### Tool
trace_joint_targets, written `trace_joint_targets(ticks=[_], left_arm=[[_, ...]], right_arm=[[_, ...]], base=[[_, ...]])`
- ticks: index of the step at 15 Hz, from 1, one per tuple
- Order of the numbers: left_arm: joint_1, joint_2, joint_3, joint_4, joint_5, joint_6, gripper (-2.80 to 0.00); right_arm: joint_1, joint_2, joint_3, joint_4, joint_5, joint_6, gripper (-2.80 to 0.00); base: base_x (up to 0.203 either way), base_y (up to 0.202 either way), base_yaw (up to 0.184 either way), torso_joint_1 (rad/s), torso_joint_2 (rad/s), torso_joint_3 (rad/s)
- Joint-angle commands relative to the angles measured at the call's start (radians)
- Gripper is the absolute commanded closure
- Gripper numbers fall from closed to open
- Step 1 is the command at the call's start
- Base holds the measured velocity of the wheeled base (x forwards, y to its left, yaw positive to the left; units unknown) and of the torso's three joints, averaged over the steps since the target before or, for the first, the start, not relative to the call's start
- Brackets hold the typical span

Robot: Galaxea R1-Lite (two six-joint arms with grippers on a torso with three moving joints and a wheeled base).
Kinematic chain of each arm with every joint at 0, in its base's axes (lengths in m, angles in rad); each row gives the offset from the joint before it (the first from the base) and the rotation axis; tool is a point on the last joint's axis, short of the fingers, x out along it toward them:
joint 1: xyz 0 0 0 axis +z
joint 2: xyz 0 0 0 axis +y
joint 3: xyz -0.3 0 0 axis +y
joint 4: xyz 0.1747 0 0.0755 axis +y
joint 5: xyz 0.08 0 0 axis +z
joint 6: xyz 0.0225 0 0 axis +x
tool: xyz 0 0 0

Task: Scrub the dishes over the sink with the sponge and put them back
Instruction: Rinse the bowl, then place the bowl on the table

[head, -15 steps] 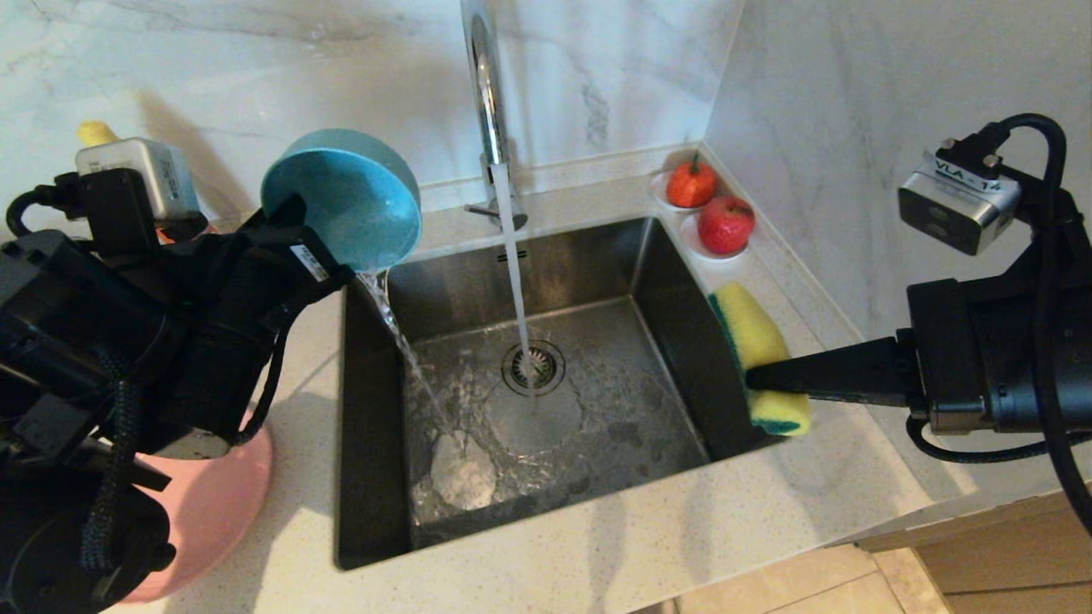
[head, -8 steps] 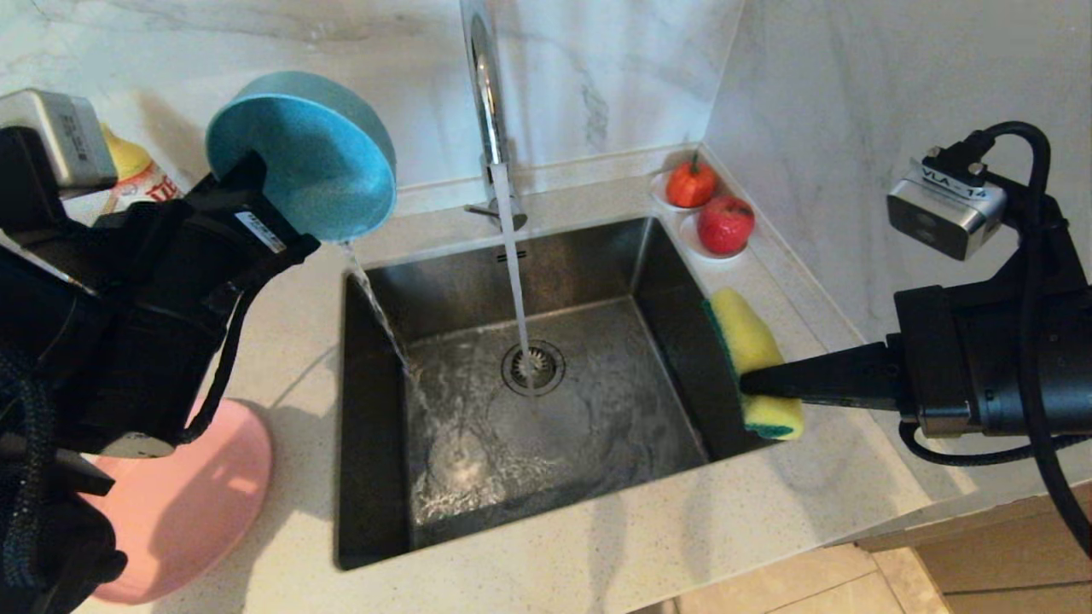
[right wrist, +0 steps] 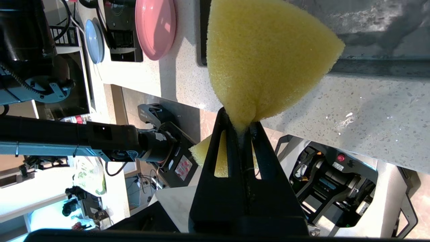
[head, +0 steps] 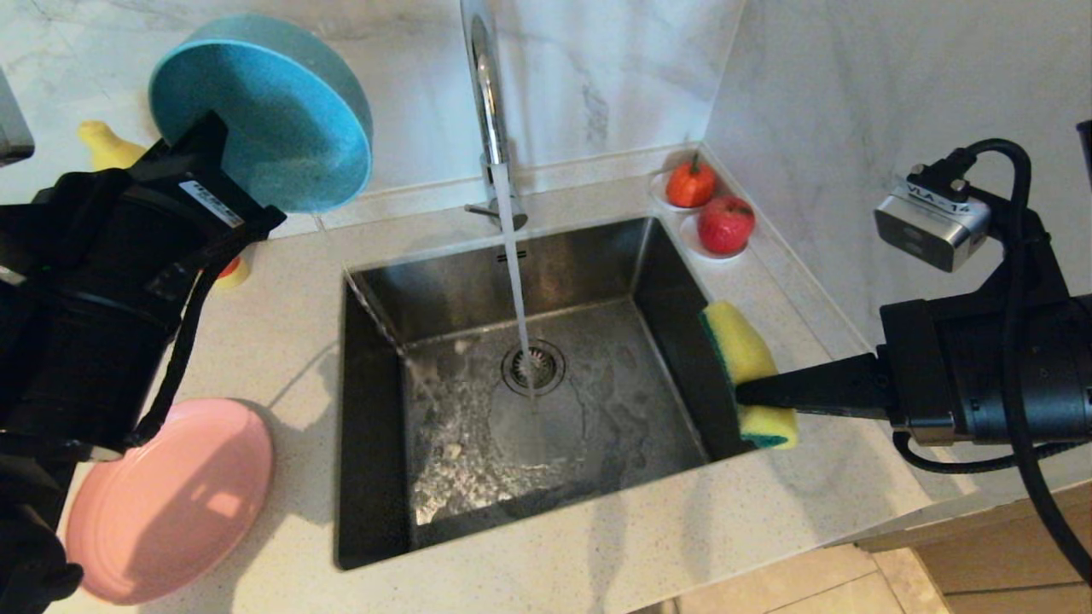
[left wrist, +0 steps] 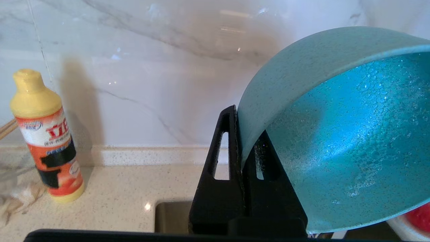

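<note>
You see the left gripper raised above the counter to the left of the sink, its fingers clamped on the rim of the blue bowl, one inside the rim and one outside. The bowl is tipped on its side, mouth facing away from the back wall; its inside is wet with droplets and holds nothing else. Your right gripper sits at the right edge of the sink, its fingers pinched tight across the middle of the yellow sponge, which bulges on either side of the grip, with its green layer facing the basin. The tap is running, and the stream lands on the drain strainer; the basin holds only a thin sheet of water with patches of foam. The pink plate lies flat and bare on the counter by the sink's near left corner. Behind the left arm you can see a yellow-capped soap bottle standing upright by the wall. At the far right corner, two small white dishes each hold one red fruit.
</note>
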Motion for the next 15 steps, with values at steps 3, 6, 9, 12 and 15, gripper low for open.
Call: trace_joint_targets(ticks=[3,6,9,12,15], left_arm=[[-0.001,0.032,0.001,0.095,0.068,0.0,0.0],[-0.002,0.026,-0.027,0.372,0.1,-0.021,0.0],[-0.001,-0.033,-0.075,0.745,0.095,-0.037,0.0],[0.0,-0.121,-0.183,1.228,0.026,-0.137,0.0],[0.012,-0.186,-0.394,1.612,-0.145,-0.323,0.0]], right_arm=[[0.003,-0.028,0.003,0.003,0.002,-0.003,0.0],[0.004,-0.064,0.023,0.006,0.001,-0.006,0.0],[0.004,-0.077,0.021,0.015,-0.001,-0.004,0.0],[0.001,-0.075,0.045,0.012,-0.008,-0.005,0.0],[-0.004,-0.077,0.066,0.003,-0.009,-0.004,0.0]], base=[[0.0,0.0,0.0,0.0,0.0,0.0],[0.0,0.0,0.0,0.0,0.0,0.0],[0.0,0.0,0.0,0.0,0.0,0.0],[0.0,0.0,0.0,0.0,0.0,0.0],[0.0,0.0,0.0,0.0,0.0,0.0]])
